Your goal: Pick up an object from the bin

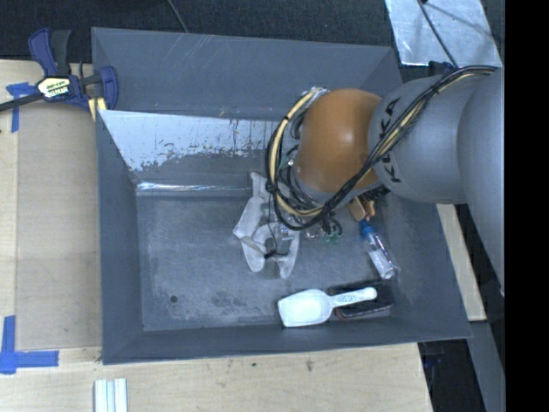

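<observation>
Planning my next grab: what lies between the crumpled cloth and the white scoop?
Nothing; the camera view shows just a bare strip of bin floor between the cloth and the scoop.

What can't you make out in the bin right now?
- Camera view, crumpled white cloth: right side hidden under the arm's cables.
- Camera view, flat black object: partly under the white plastic scoop, kind unclear.
- Camera view, small green item: too small to identify.

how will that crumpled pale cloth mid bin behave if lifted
The crumpled cloth looks floppy: its folds suggest it would drape and hang, not hold shape. It is probably light for its size. Pushed, it likely bunches rather than slides.
</observation>
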`<control>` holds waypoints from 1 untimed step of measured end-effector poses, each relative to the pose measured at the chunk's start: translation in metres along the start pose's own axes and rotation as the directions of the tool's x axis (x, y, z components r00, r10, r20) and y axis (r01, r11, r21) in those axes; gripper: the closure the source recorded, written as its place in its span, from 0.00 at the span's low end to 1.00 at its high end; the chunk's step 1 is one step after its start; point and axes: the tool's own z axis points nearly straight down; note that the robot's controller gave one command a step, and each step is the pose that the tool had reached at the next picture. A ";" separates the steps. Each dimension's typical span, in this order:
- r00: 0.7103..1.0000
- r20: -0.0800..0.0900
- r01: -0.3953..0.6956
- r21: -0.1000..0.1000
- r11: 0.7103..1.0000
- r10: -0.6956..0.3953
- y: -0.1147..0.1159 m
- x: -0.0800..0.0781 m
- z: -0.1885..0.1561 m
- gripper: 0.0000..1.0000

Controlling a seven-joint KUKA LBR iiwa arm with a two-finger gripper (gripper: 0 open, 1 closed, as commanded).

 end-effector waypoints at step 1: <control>1.000 0.002 0.022 0.000 1.000 -0.022 0.016 -0.013 -0.125 1.00</control>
